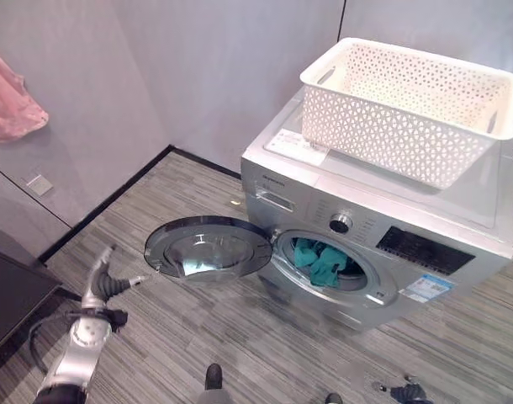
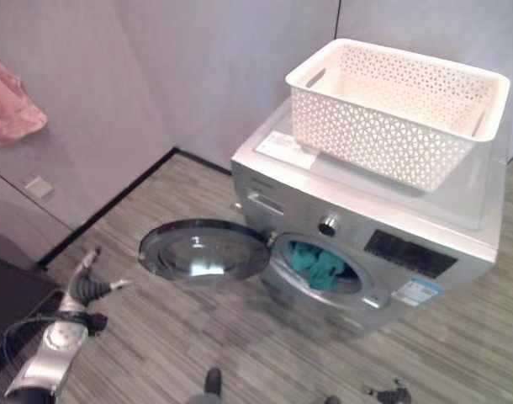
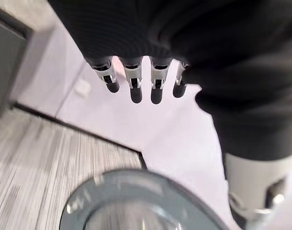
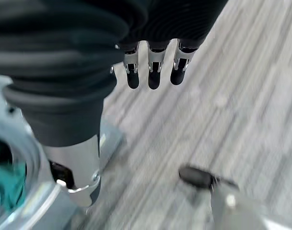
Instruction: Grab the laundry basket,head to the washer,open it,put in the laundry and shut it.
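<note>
Teal clothes (image 1: 324,261) sit inside the washer (image 1: 383,244), in the round hole at its front. Some of the cloth pokes out close to the rim, so watch that part. The white basket (image 1: 412,105) rests on top of the washer and looks empty from here.

Your round door (image 1: 208,248) is swung wide open to the left. It hangs upright over the floor (image 1: 198,337), with its glass face turned sideways. Its hinge is on the right side, by the hole. Its free edge points left, toward your left hand (image 1: 103,282).

Your left hand is low and near, just left of the door's free edge, not touching it. Its fingers (image 3: 131,84) are straight and apart, holding nothing. Your right hand (image 4: 153,72) shows in its own wrist view, beside the washer front, above the floor. Its fingers are straight too, and it holds nothing.

I think shutting the door is the job left. Here is what could go wrong:
- If you push the door with cloth over the rim, the cloth could get pinched and the door may not click.
- If your left hand slides off the smooth curved edge, the door may only swing part way.
- If you bump the washer hard, the basket could slip, since its far right corner hangs past the top.
</note>
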You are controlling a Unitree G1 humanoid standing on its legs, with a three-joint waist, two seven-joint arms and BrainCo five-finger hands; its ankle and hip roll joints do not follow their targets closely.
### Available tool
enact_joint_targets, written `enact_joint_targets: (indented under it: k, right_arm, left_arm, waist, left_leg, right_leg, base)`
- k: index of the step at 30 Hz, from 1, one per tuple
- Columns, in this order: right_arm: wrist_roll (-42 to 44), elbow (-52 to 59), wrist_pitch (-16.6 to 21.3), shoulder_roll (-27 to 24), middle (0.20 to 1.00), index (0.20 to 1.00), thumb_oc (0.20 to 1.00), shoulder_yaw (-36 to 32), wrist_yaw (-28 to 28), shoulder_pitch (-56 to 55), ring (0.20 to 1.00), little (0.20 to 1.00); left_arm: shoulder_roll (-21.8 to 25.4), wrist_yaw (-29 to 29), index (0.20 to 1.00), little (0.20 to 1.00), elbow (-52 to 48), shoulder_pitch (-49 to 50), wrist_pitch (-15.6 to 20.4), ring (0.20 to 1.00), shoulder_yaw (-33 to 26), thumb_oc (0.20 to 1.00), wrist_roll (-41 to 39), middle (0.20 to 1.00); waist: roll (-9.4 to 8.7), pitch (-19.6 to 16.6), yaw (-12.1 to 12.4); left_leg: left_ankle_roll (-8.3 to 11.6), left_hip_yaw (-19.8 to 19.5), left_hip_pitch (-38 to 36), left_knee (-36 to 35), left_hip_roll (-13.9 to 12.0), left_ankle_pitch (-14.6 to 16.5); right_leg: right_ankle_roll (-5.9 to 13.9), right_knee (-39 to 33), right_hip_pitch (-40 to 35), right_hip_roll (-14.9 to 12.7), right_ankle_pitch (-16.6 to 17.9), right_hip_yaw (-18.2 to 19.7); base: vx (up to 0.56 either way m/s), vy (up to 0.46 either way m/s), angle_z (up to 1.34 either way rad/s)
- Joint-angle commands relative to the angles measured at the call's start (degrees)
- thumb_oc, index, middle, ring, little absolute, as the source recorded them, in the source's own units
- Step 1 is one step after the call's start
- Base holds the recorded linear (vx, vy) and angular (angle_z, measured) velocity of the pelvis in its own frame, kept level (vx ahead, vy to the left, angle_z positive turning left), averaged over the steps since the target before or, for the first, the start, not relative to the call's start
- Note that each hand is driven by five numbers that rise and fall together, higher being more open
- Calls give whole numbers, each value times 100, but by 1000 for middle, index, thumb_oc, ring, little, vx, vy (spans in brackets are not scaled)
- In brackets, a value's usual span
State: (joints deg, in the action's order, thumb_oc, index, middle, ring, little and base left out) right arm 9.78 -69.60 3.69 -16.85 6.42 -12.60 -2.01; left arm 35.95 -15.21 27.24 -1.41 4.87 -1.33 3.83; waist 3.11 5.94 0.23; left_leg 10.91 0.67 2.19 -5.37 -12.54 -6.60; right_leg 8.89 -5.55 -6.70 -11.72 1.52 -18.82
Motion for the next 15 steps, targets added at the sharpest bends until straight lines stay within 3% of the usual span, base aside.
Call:
enact_joint_targets:
  k: [1, 4, 7, 8, 9, 10, 11, 13, 15]
  right_arm:
    - [-272, 165, 10, -194, 1000, 1000, 1000, 84, 75, -30, 1000, 1000]
    - [-580, 357, 2, -236, 1000, 1000, 1000, 485, 215, 55, 1000, 1000]
    - [-687, 386, -6, -266, 1000, 1000, 1000, 675, 260, 139, 1000, 1000]
    - [-748, 403, 8, -289, 1000, 1000, 1000, 883, 289, 209, 1000, 1000]
    - [-748, 402, 9, -282, 1000, 1000, 1000, 871, 289, 210, 1000, 1000]
    - [-758, 407, 2, -326, 1000, 1000, 1000, 1029, 291, 322, 1000, 1000]
    - [-759, 406, 3, -319, 1000, 1000, 1000, 1018, 291, 323, 1000, 1000]
    - [-691, 394, -6, -363, 1000, 1000, 1000, 1212, 246, 484, 1000, 1000]
    - [-628, 371, -6, -378, 1000, 1000, 1000, 1243, 227, 564, 1000, 1000]
  left_arm:
    - [572, -474, 1000, 1000, 526, -455, 12, 1000, -98, 1000, 238, 1000]
    - [1356, -232, 1000, 1000, 1629, -1407, -36, 1000, 291, 1000, 51, 1000]
    - [1650, -37, 1000, 1000, 2263, -2199, -17, 1000, 748, 1000, -262, 1000]
    - [1797, 75, 1000, 1000, 2905, -2941, -23, 1000, 1215, 1000, -342, 1000]
    - [1797, 75, 1000, 1000, 2922, -2972, -17, 1000, 1241, 1000, -346, 1000]
    - [1829, 202, 1000, 1000, 3638, -3756, -59, 1000, 1668, 1000, -559, 1000]
    - [1828, 203, 1000, 1000, 3653, -3784, -54, 1000, 1692, 1000, -563, 1000]
    - [1777, 278, 1000, 1000, 4275, -4951, -179, 1000, 2268, 1000, -785, 1000]
    - [1742, 299, 1000, 1000, 4485, -5312, -219, 1000, 2443, 1000, -828, 1000]
  waist:
    - [172, -24, -7]
    - [111, -35, -145]
    - [61, 21, -180]
    - [6, 95, -251]
    - [0, 98, -238]
    - [-77, 200, -297]
    - [-83, 204, -285]
    - [-230, 415, -353]
    - [-299, 513, -371]
  left_leg:
    - [-307, 85, 107, 38, -88, -258]
    - [-341, 246, 60, 37, 22, -18]
    - [-368, 305, 74, 37, 54, 43]
    - [-385, 368, 109, 37, 61, 75]
    - [-386, 371, 108, 37, 61, 75]
    - [-396, 416, 175, 37, 46, 66]
    - [-396, 418, 174, 37, 47, 66]
    - [-408, 423, 385, 37, 21, 22]
    - [-412, 411, 515, 37, 7, -9]
  right_leg:
    - [-362, 577, 273, 132, -531, -30]
    - [-204, 539, 395, 35, -336, 166]
    - [-145, 542, 461, -4, -260, 204]
    - [-100, 536, 545, -26, -200, 250]
    - [-99, 536, 546, -27, -199, 253]
    - [-73, 531, 640, -25, -151, 275]
    - [-73, 531, 642, -25, -151, 277]
    - [-37, 527, 843, -16, -73, 261]
    - [-19, 540, 964, -24, -39, 247]
  base:
    - [68, 100, -23]
    - [64, 145, -24]
    - [1, 77, -23]
    - [-16, 72, -14]
    - [-51, 60, -8]
    - [-37, 20, -3]
    - [-62, 24, -3]
    - [-98, -4, -7]
    - [-93, 7, 1]
